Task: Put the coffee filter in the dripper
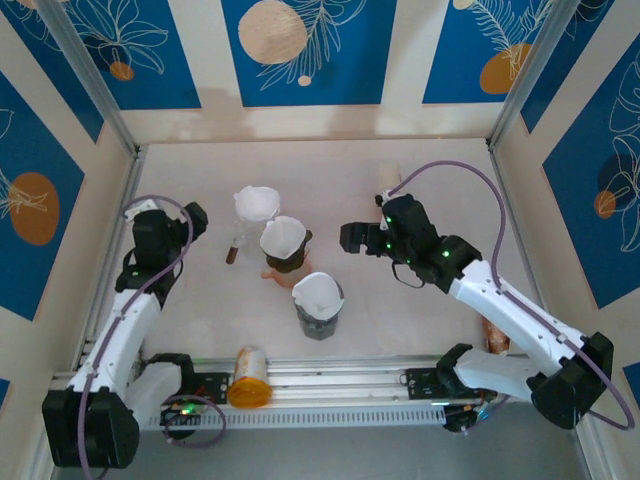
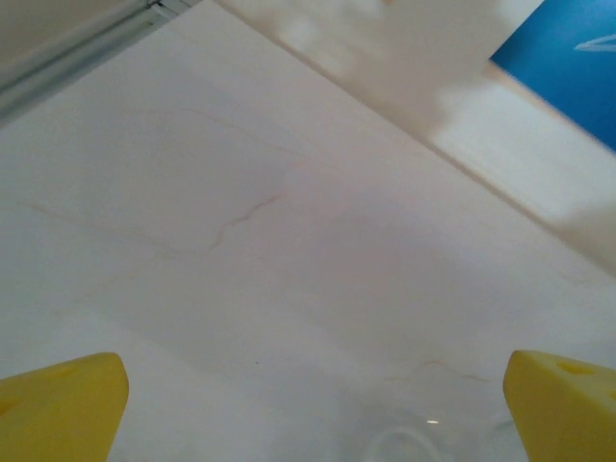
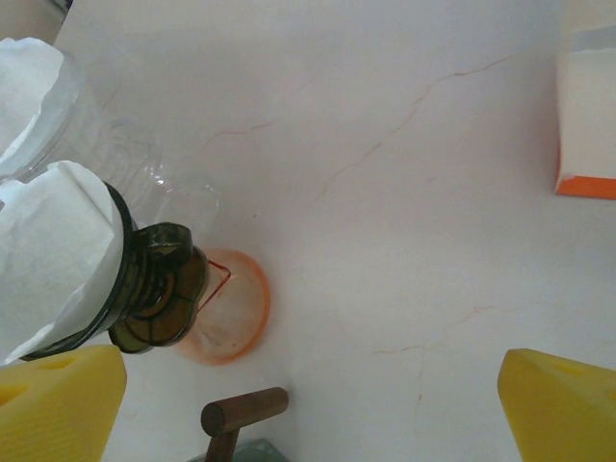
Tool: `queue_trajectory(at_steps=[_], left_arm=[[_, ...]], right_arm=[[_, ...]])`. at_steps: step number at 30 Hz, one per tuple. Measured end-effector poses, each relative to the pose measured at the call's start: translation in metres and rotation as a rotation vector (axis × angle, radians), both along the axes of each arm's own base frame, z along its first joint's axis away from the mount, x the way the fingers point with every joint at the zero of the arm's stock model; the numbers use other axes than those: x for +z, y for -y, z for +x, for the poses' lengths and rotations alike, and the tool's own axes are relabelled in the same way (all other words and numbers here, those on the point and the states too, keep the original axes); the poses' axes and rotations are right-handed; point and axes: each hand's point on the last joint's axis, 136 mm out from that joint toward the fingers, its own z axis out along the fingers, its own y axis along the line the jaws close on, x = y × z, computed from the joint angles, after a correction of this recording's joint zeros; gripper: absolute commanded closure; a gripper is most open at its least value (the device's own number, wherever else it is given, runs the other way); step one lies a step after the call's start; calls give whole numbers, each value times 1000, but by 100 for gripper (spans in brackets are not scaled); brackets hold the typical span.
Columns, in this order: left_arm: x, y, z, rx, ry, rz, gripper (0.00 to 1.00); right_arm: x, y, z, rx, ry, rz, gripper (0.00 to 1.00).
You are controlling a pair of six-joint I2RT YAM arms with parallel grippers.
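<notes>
Three drippers stand mid-table, each with a white coffee filter in it. They are a clear dripper (image 1: 257, 205), a dark olive dripper (image 1: 284, 243) on an orange saucer, and a grey glass dripper (image 1: 318, 302). My left gripper (image 1: 190, 222) is left of them, open and holding nothing. Its yellow fingertips (image 2: 67, 404) stand wide over bare table. My right gripper (image 1: 350, 238) is just right of the olive dripper (image 3: 159, 284), open and apart from it. That dripper's filter (image 3: 53, 260) and its orange saucer (image 3: 231, 308) lie left of the right gripper (image 3: 313, 409).
An orange bottle (image 1: 250, 377) lies on the front rail. A wooden handle (image 3: 241, 412) juts out near the right gripper's left finger. An orange and white box (image 3: 587, 106) sits toward the back, right of the middle. Panel walls close in the table on three sides.
</notes>
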Motion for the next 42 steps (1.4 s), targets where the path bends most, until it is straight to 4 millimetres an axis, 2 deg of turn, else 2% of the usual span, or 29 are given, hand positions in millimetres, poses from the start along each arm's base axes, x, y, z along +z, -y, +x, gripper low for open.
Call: queue_trajectory(at_steps=[8, 15, 25, 28, 32, 35, 42], left_arm=[[-62, -9, 21, -97, -115, 280, 0], [-82, -10, 26, -141, -62, 394, 0], [-119, -8, 32, -166, -9, 447, 0], [-120, -7, 35, -175, 0, 459, 0], [-113, 6, 44, -232, 83, 470, 0], [-125, 7, 39, -243, 58, 468, 0], [-115, 9, 43, -234, 103, 477, 0]], right_arm=[[10, 19, -3, -47, 72, 19, 1], [4, 23, -2, -60, 63, 13, 1], [4, 26, 0, -76, 69, 4, 1], [2, 28, 1, -86, 72, -4, 1], [-2, 29, 1, -91, 69, -12, 1], [-3, 32, 2, -99, 78, -26, 1], [-10, 43, 7, -160, 82, -66, 1]])
